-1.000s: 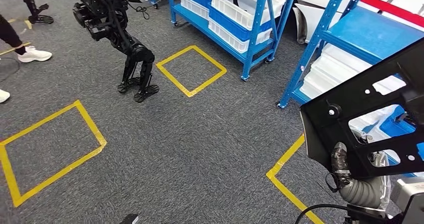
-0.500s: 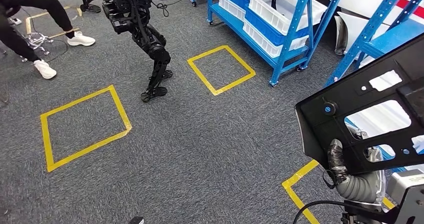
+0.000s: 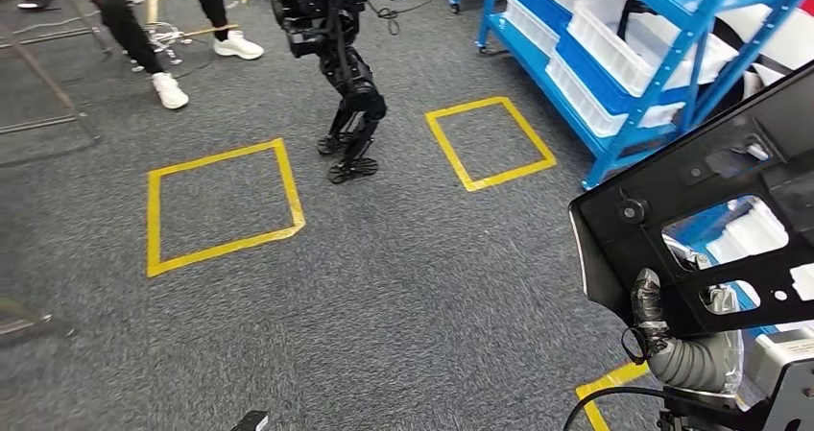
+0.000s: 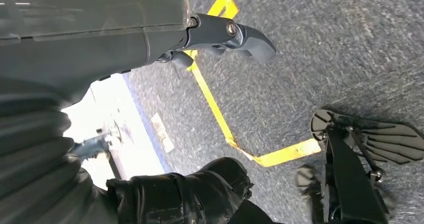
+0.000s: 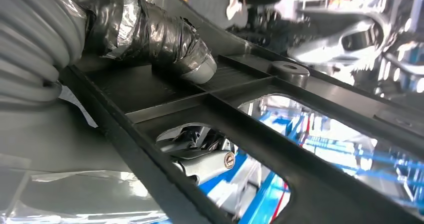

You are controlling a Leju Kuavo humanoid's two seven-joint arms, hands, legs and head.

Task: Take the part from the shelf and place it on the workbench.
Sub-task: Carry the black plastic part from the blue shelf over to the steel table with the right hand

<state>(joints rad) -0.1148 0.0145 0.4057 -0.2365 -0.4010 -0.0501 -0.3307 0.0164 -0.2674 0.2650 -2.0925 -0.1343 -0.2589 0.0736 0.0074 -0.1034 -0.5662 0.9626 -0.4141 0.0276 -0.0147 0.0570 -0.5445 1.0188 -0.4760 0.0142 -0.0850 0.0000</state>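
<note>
The part point(image 3: 672, 220) is a large black flat panel with several cut-outs, tilted up at the right of the head view. My right hand point(image 3: 677, 340) grips its lower edge from below, the taped grey thumb point(image 3: 649, 304) pressed on its face. Close up, the thumb point(image 5: 160, 39) lies on the ribbed panel point(image 5: 240, 119), and fingers point(image 5: 200, 159) show behind it through a cut-out. My left hand point(image 4: 220, 34) hangs over the carpet with its fingers stretched out and nothing in it.
Blue shelving point(image 3: 691, 95) with white bins point(image 3: 614, 57) stands at the right. A black legged robot point(image 3: 341, 57) stands ahead between two yellow tape squares point(image 3: 221, 205) point(image 3: 490, 143). A person's legs in white shoes point(image 3: 168, 90) are at the far left, near a metal frame point(image 3: 48, 114).
The camera has swung left, so the whole scene has slid rightward. The panel stays held in my right hand at the same place in the picture.
</note>
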